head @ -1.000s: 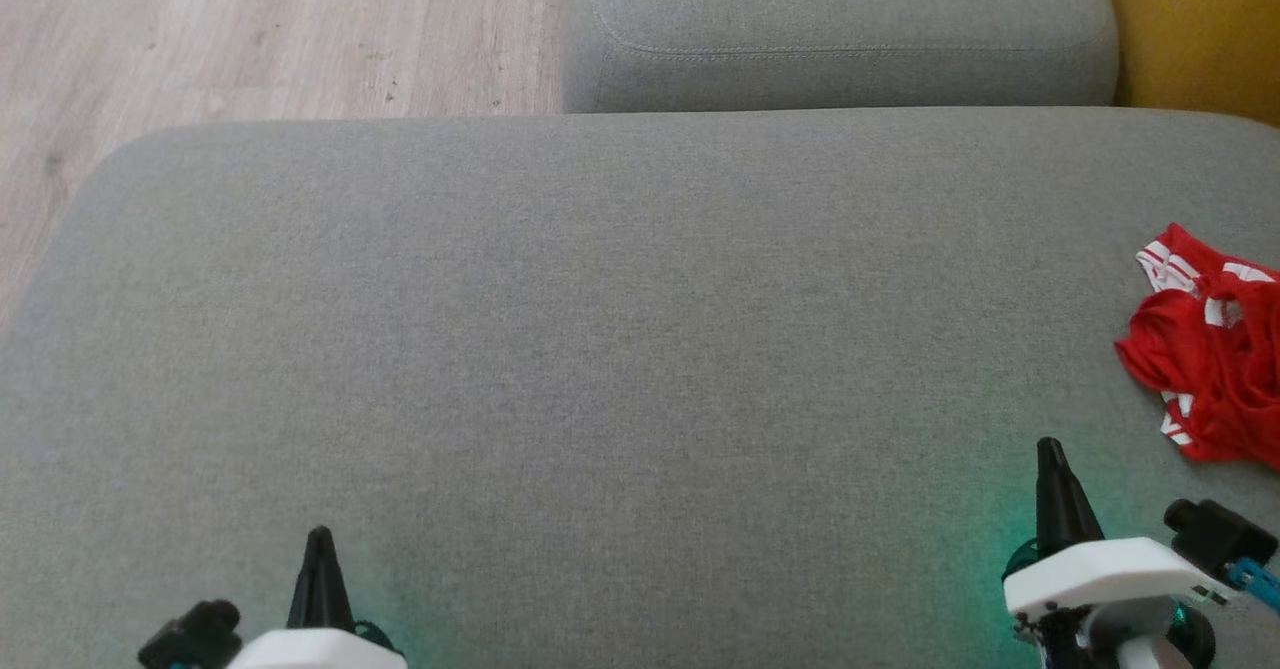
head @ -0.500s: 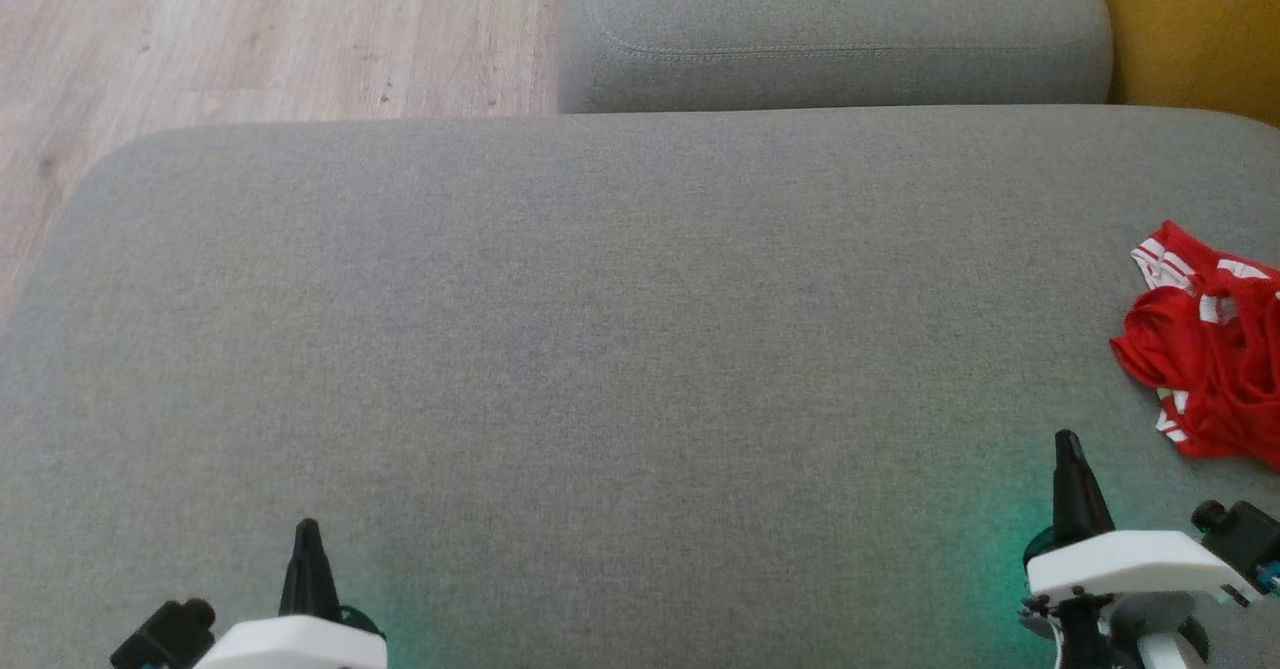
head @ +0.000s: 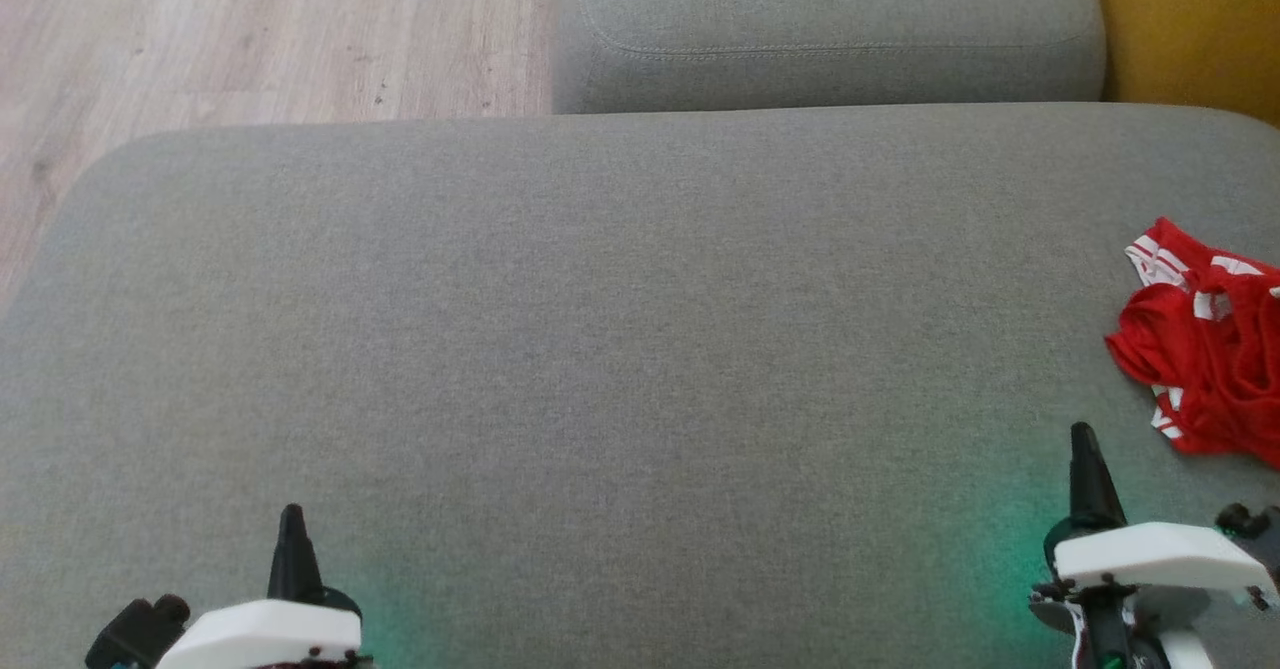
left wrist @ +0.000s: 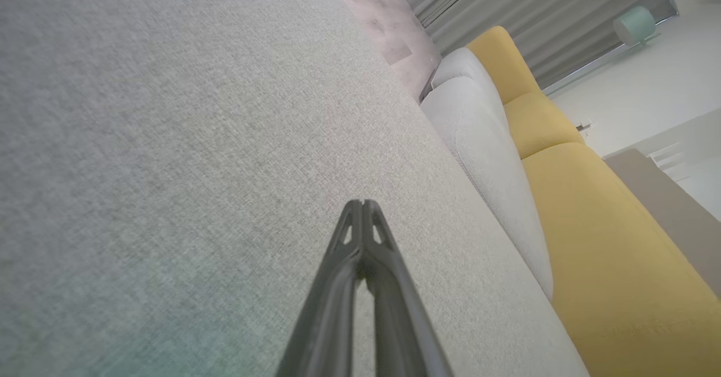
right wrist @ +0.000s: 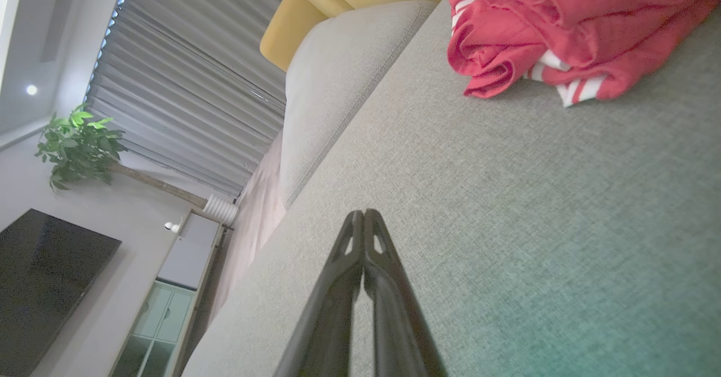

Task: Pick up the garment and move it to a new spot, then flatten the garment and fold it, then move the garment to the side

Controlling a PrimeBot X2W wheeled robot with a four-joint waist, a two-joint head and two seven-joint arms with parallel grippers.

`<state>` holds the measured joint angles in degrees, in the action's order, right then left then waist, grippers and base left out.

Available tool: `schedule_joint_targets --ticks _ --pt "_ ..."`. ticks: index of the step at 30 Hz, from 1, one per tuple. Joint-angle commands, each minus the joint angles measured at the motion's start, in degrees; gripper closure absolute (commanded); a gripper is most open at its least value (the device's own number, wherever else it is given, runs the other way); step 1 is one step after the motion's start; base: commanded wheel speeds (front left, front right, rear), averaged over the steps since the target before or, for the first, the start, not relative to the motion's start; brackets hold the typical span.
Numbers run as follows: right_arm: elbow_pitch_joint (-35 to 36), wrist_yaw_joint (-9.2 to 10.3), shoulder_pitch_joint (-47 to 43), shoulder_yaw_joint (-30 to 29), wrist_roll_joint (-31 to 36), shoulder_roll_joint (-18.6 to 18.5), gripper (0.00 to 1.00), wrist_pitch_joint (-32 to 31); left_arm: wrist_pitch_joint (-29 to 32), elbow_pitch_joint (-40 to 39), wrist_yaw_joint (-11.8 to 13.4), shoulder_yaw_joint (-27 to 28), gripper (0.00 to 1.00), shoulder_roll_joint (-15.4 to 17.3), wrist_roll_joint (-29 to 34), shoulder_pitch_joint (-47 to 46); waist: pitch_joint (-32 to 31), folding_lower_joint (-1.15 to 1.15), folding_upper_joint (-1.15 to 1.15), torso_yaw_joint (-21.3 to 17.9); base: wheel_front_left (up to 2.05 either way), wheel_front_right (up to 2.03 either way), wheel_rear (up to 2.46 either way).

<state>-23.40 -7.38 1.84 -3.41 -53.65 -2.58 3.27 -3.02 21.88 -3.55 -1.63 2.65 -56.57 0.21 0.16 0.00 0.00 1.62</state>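
The garment [head: 1205, 359] is a crumpled red piece with white stripes, lying at the right edge of the grey sofa seat [head: 600, 329]; the right wrist view has the garment [right wrist: 563, 33] at its upper right. My right gripper [head: 1082, 437] is shut and empty, low over the seat, just below and left of the garment without touching it. In its own wrist view the right gripper [right wrist: 364, 214] has its fingers pressed together. My left gripper [head: 291, 515] is shut and empty near the seat's front left, and the left gripper [left wrist: 361, 205] also appears tips-together over bare fabric.
A second grey cushion [head: 830, 29] sits behind the seat, with a yellow cushion [head: 1190, 19] at the far right. Wooden floor [head: 250, 29] lies beyond the seat's left corner. A dark screen [right wrist: 39, 281], a plant [right wrist: 79, 146] and curtains [right wrist: 186, 84] stand further off.
The whole head picture has drifted slightly, so the camera moved. My right gripper has shifted a little to the right, towards the garment; my left gripper has slid slightly left and up.
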Motion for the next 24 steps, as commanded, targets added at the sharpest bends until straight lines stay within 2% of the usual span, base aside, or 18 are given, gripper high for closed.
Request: schedule_joint_targets --ticks 1,24 --pt "2.42 -0.06 3.27 0.33 -1.99 -0.22 1.00 -0.57 0.34 -2.19 -0.42 1.78 1.00 0.13 -1.70 -3.00 0.00 0.00 0.00 -0.04 0.00 0.00 0.00" --pt "5.43 -0.08 3.74 -1.16 -17.80 -0.25 1.00 -4.55 4.31 -4.62 -1.94 4.53 1.00 0.17 -16.37 -4.47 0.01 0.00 0.00 -0.73 0.00 0.00 0.00"
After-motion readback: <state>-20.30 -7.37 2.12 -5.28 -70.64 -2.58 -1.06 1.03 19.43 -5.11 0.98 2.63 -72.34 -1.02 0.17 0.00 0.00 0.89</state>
